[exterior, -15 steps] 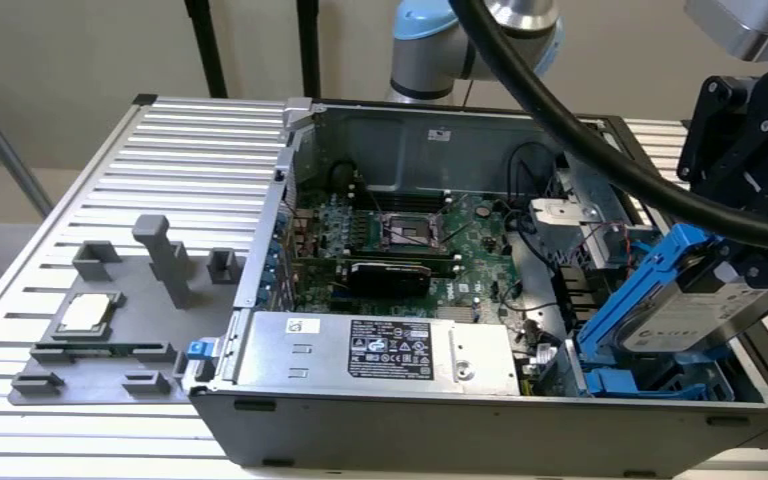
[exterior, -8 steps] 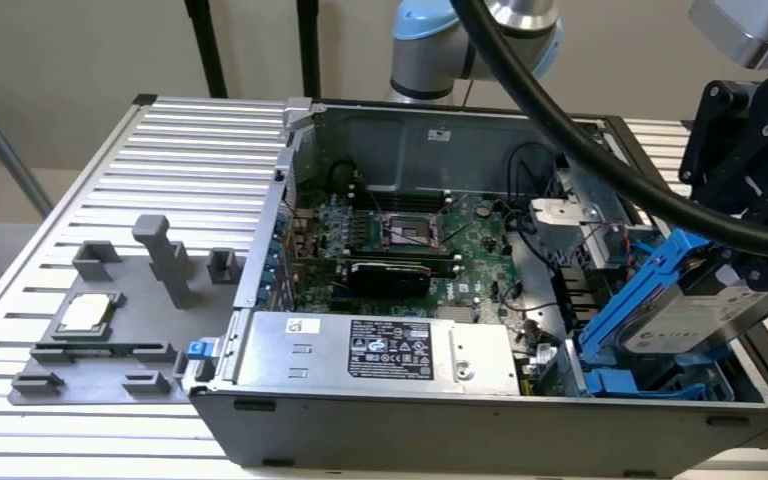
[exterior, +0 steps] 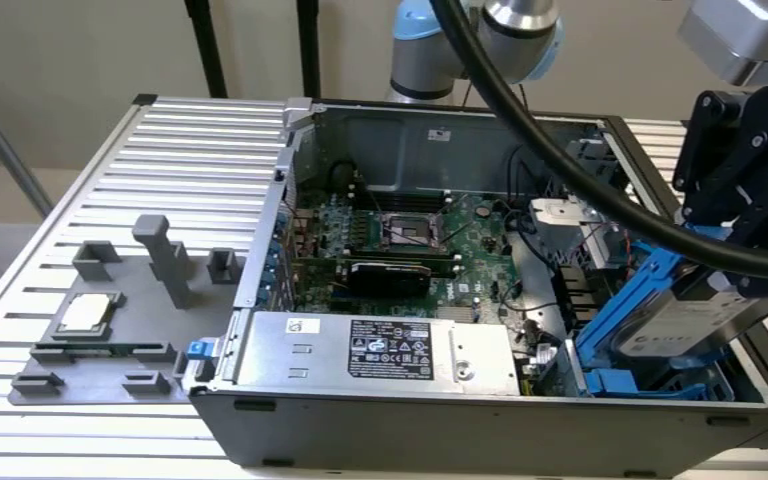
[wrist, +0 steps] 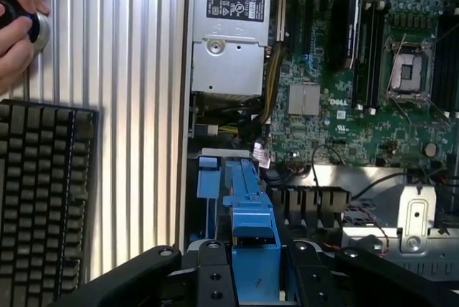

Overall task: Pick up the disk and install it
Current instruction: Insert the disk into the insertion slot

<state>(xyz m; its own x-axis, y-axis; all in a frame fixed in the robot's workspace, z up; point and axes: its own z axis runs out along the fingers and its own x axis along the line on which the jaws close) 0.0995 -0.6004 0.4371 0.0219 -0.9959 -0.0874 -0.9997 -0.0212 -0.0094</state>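
At the exterior view's right, the black gripper (exterior: pixel 742 275) hangs over the near right corner of the open grey metal computer case (exterior: pixel 491 425). It is pinching the flat silver-grey metal disk (exterior: pixel 678 330), which has a white label and is clipped in a bright blue plastic frame. The disk is tilted, its lower end down among the blue plastic bay rails (exterior: pixel 620 380), though whether it touches them I cannot tell. The wrist view looks along the frame's blue edge, with black fingers (wrist: pixel 215 282) pressed on either side. Beyond lie the green motherboard (wrist: pixel 358 84) and the long silver power-supply box (wrist: pixel 228 41) with its black label. That view also takes in a black keyboard (wrist: pixel 43 192) and a person's hand (wrist: pixel 18 31) on a round knob, both on the slotted aluminium table (wrist: pixel 136 106) beside the case. On the exterior view's left, a grey fixture tray (exterior: pixel 97 375) carries a small square silver processor chip (exterior: pixel 87 313).
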